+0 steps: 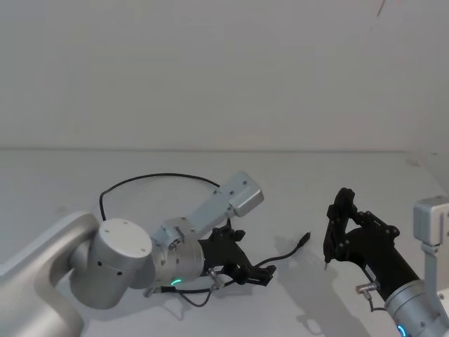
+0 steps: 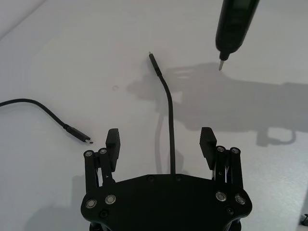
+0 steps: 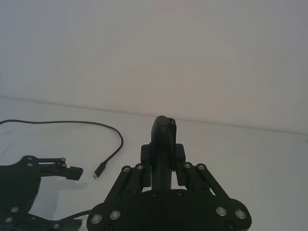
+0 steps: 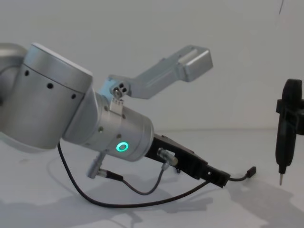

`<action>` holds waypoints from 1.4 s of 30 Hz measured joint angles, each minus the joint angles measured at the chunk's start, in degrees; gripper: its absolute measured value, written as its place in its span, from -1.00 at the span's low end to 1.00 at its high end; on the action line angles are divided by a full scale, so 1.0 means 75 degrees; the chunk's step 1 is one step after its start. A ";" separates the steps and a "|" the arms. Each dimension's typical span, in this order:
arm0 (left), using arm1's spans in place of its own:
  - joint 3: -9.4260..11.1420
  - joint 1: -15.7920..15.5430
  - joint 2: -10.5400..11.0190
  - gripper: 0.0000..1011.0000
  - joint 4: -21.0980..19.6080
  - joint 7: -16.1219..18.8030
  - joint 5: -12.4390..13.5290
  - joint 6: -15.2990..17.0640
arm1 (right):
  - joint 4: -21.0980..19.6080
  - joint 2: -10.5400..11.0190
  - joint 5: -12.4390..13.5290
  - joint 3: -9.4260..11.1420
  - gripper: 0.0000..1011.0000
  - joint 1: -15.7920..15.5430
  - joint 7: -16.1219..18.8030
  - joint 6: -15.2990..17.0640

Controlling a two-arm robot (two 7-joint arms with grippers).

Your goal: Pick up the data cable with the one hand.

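Two spread fingers [image 2: 112, 140] of the left tool [image 2: 160, 138] straddle the data cable [image 2: 170, 110] toward the surface's [image 2: 72, 57] front edge, where closing too high could miss it, while the right tool [image 3: 162, 156] clamps a screwdriver [image 4: 288, 123] alongside.

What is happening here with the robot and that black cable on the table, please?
The left gripper is low over the white table with its fingers open. One end stretch of the black cable runs between them, so it is lined up but not yet clamped. The rest of the cable loops away across the table. The right gripper is off to the side, shut on a slim black tool held upright with its tip pointing down.
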 joint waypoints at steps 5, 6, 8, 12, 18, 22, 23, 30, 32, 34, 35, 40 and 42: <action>0.0078 -0.0071 -0.0110 0.98 0.0189 0.0034 0.0103 0.0001 | 0.0000 0.0000 0.0000 0.0000 -0.45 0.0000 0.0000 0.0000; 0.0089 -0.0081 -0.0125 0.98 0.0215 0.0040 0.0118 0.0001 | 0.0000 0.0000 0.0000 0.0000 -0.45 0.0000 0.0000 0.0000; 0.0119 -0.0104 -0.0164 0.96 0.0279 0.0055 0.0152 0.0004 | 0.0000 0.0000 0.0000 0.0000 -0.45 0.0000 0.0000 0.0000; 0.0155 -0.0136 -0.0216 0.82 0.0364 0.0072 0.0197 0.0007 | 0.0000 0.0000 0.0000 0.0000 -0.45 0.0000 0.0000 0.0000; 0.0199 -0.0169 -0.0269 0.49 0.0460 0.0090 0.0249 0.0011 | 0.0000 0.0000 0.0000 0.0000 -0.45 0.0000 0.0000 0.0000; 0.0216 -0.0183 -0.0293 0.26 0.0500 0.0097 0.0267 0.0013 | 0.0000 0.0000 0.0000 0.0000 -0.45 0.0000 0.0000 0.0000; 0.0221 -0.0186 -0.0302 0.14 0.0513 0.0099 0.0274 0.0013 | 0.0000 0.0000 0.0000 -0.0001 -0.45 0.0000 0.0000 0.0000; 0.0240 -0.0202 -0.0326 -0.30 0.0552 0.0106 0.0297 0.0017 | 0.0000 0.0000 0.0000 0.0000 -0.45 0.0000 0.0000 0.0000; 0.0243 -0.0204 -0.0331 -0.38 0.0558 0.0108 0.0302 0.0018 | 0.0000 0.0000 0.0000 0.0000 -0.45 0.0000 0.0000 0.0000; 0.0246 -0.0207 -0.0335 -0.54 0.0566 0.0110 0.0306 0.0020 | 0.0000 0.0000 0.0000 0.0000 -0.45 0.0000 0.0000 0.0000; 0.0248 -0.0208 -0.0337 -0.61 0.0569 0.0111 0.0308 0.0021 | 0.0000 0.0000 0.0000 0.0000 -0.45 0.0000 0.0000 0.0000; 0.0251 -0.0210 -0.0344 -0.86 0.0580 0.0114 0.0312 0.0022 | 0.0000 0.0000 0.0000 0.0000 -0.45 0.0000 0.0000 0.0000; 0.0252 -0.0212 -0.0345 -0.93 0.0583 0.0115 0.0313 0.0022 | 0.0000 0.0000 0.0000 0.0000 -0.45 0.0000 0.0000 -0.0001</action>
